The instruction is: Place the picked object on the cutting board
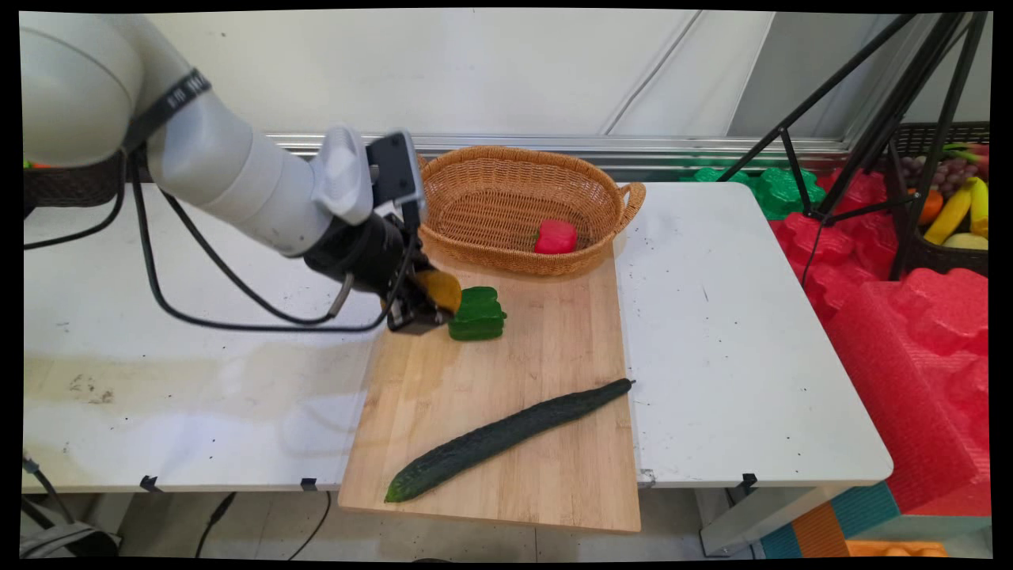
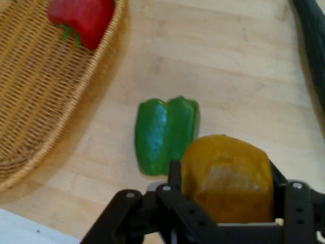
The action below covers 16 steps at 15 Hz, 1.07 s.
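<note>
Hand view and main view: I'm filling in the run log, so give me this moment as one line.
hand: shut on yellow pepper | beside: green pepper on cutting board | basket: red pepper | cucumber on board

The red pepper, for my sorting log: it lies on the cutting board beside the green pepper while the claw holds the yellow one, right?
Not quite. The red pepper lies in the wicker basket, as the main view shows. The green pepper is on the cutting board, and the claw does hold the yellow pepper.
</note>
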Each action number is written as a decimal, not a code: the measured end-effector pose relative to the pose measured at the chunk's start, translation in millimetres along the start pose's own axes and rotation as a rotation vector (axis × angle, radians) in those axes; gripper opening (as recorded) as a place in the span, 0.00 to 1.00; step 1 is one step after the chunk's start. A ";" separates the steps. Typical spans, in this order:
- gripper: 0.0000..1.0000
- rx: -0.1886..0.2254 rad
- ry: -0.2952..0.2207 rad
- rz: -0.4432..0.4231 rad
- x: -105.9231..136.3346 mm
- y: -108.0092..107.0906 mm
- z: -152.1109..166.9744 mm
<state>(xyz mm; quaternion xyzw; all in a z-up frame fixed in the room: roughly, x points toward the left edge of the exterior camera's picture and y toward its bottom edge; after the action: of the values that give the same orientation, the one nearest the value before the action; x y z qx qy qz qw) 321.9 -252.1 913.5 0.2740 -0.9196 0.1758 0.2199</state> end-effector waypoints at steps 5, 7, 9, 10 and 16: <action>0.00 -0.029 -0.039 0.073 -7.9 13.9 18.7; 0.00 -0.038 -0.053 0.098 -10.3 18.4 27.3; 0.00 -0.048 -0.065 0.119 -12.5 22.3 36.4; 0.00 -0.054 -0.071 0.132 -13.4 24.2 41.9; 0.00 -0.092 -0.101 0.186 -21.7 31.4 74.5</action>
<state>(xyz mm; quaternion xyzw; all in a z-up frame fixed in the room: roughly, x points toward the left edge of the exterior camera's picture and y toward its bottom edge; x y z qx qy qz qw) 297.0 -251.2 833.5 0.1857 -0.9580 0.1388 0.1686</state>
